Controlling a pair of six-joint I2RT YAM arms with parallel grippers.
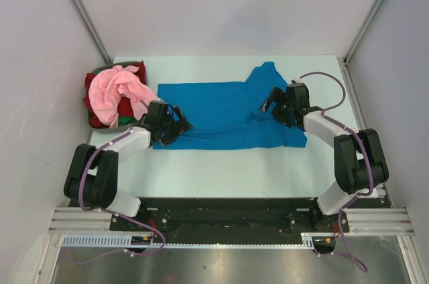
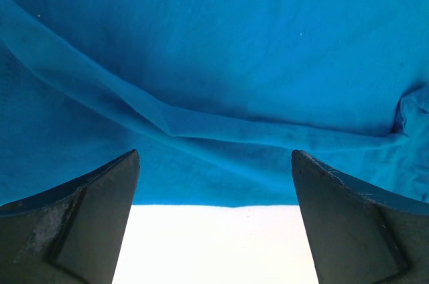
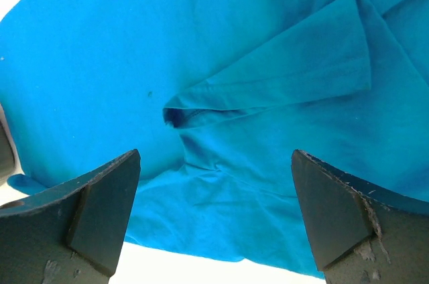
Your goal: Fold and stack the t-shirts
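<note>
The bright blue t-shirt [image 1: 224, 113] lies spread across the middle of the table, one sleeve sticking up at the back right. My left gripper [image 1: 179, 125] is open and empty over its left near edge; the left wrist view shows blue cloth [image 2: 221, 83] with a long fold above bare table. My right gripper [image 1: 269, 104] is open and empty over the shirt's right part; the right wrist view shows a folded sleeve [image 3: 281, 76]. The light pink t-shirt [image 1: 119, 93] is heaped on the red one [image 1: 91, 86] in the basket, with a bit of green [image 1: 123, 120].
The dark grey basket [image 1: 94, 127] stands at the table's back left corner. Metal frame posts [image 1: 80, 9] rise at the back corners. The white table [image 1: 221, 170] runs in front of the shirt to the arm bases.
</note>
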